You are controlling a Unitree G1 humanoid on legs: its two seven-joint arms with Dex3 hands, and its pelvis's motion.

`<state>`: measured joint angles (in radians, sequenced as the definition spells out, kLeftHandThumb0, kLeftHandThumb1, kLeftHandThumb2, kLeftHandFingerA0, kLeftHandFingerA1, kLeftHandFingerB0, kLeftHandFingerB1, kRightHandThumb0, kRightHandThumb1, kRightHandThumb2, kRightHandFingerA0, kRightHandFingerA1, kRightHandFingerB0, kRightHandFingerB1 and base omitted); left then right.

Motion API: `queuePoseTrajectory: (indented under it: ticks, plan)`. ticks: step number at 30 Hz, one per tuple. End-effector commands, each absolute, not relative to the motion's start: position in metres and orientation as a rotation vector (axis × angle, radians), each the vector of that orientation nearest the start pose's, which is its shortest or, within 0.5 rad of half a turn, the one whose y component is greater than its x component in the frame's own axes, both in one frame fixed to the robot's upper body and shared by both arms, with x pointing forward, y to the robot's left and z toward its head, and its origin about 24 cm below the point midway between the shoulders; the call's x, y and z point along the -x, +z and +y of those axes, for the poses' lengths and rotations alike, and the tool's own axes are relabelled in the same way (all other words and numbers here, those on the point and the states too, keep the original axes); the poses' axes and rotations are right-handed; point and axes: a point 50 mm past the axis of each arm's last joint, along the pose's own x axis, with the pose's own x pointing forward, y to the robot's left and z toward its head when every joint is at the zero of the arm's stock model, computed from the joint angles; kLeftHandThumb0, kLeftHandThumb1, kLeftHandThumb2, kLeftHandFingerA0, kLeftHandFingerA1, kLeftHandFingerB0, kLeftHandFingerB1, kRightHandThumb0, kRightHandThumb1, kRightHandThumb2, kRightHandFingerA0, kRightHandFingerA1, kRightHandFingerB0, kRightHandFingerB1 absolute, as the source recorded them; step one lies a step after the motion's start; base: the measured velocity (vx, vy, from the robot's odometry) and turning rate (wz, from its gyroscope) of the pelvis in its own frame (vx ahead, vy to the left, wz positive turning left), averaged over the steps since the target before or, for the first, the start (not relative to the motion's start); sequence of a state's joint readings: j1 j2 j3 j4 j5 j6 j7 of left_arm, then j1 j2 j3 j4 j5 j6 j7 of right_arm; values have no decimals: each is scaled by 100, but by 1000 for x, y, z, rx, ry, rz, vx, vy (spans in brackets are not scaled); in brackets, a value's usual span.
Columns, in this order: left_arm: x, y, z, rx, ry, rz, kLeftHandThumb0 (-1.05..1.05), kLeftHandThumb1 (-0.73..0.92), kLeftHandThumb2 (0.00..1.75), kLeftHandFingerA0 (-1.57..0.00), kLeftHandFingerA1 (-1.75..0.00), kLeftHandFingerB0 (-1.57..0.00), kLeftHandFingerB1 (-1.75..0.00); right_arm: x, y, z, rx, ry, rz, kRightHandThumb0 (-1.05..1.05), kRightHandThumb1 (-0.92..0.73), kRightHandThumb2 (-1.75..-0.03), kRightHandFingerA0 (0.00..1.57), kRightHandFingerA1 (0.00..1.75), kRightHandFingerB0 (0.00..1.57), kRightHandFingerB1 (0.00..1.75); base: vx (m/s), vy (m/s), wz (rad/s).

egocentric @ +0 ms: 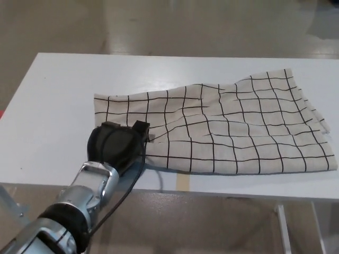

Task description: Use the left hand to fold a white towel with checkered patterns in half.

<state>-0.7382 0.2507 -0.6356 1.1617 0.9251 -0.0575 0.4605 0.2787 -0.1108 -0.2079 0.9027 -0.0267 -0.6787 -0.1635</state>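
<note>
My left hand (117, 148) rests on the near left corner of the checkered towel (233, 127), my fingers (140, 128) closed around that bunched corner. The towel lies spread across the white surface (58, 100), rumpled, reaching toward the surface's right edge.

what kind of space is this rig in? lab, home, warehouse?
Most likely a lab or test bay, not a home. A plain white table on thin metal legs stands on a bare, glossy floor, holding only a checkered towel under the robot's left hand. No furnishings in view.
</note>
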Motion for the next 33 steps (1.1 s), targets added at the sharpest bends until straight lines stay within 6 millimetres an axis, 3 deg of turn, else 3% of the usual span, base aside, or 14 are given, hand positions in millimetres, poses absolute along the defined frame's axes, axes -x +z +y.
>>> queuePoseTrajectory:
  ticks: [1, 15, 16, 18, 20, 21, 22, 23, 24, 25, 26, 27, 28, 33]
  plan:
    - [-335, -1, 195, -1458, -170, 31, -22, 69, 55, -76, -175, -59, -175, -84, -110, -243, 166, -426, 470, -47, -51, -88, 47, 69, 38, 55, 0, 0, 0]
    - [-360, 76, 277, -1522, 128, 47, -24, 69, 56, -77, -175, -59, -175, -85, -111, -243, 153, -417, 479, -43, -65, -59, 48, 71, 47, 47, 0, 0, 0]
    - [-364, 86, 279, -1524, 152, 17, -35, 49, 81, -113, -143, -91, -131, -86, -111, -243, 155, -411, 480, -43, -65, -59, 48, 71, 47, 48, 0, 0, 0]
    - [-369, 102, 281, -1519, 186, -39, -35, 48, 81, -113, -143, -92, -132, -87, -111, -243, 156, -403, 478, -43, -65, -59, 48, 70, 48, 49, 0, 0, 0]
    - [-371, 109, 279, -1495, 190, -79, -25, 65, 59, -80, -175, -87, -97, -87, -111, -244, 156, -402, 475, -43, -65, -59, 48, 68, 48, 49, 0, 0, 0]
    - [-374, 115, 276, -1481, 192, -96, -29, 47, 83, -114, -139, -85, -76, -88, -111, -243, 154, -400, 472, -43, -65, -59, 48, 66, 48, 50, 0, 0, 0]
    - [-376, 118, 273, -1485, 192, -101, -24, 65, 57, -81, -175, -83, -132, -88, -111, -243, 157, -397, 472, -44, -66, -59, 49, 65, 48, 50, 0, 0, 0]
    - [-379, 122, 269, -1496, 191, -120, -34, 50, 83, -115, -140, -91, -120, -89, -110, -243, 158, -393, 469, -44, -66, -59, 49, 65, 48, 51, 0, 0, 0]
    - [-381, 125, 267, -1505, 190, -133, -34, 50, 83, -115, -140, -91, -120, -89, -110, -243, 159, -390, 467, -44, -66, -59, 49, 65, 48, 51, 0, 0, 0]
    - [-383, 128, 262, -1523, 183, -157, -36, 46, 78, -113, -144, -91, -131, -90, -110, -243, 159, -387, 465, -44, -66, -59, 49, 63, 49, 52, 0, 0, 0]
    - [-386, 134, 254, -1553, 163, -211, -30, 64, 55, -77, -175, -57, -175, -90, -110, -243, 155, -385, 463, -44, -66, -60, 49, 63, 49, 53, 0, 0, 0]
    - [-389, 140, 244, -1585, 140, -272, -30, 64, 55, -77, -175, -57, -175, -91, -110, -242, 151, -383, 462, -44, -66, -60, 49, 63, 49, 53, 0, 0, 0]
    - [-390, 142, 241, -1599, 131, -303, -39, 46, 77, -112, -145, -89, -132, -90, -110, -242, 149, -382, 463, -44, -66, -60, 50, 63, 49, 53, 0, 0, 0]
    - [-393, 157, 208, -1693, 33, -546, -30, 59, 57, -79, -175, -72, -167, -90, -110, -242, 137, -396, 467, -45, -67, -60, 50, 62, 51, 54, 0, 0, 0]
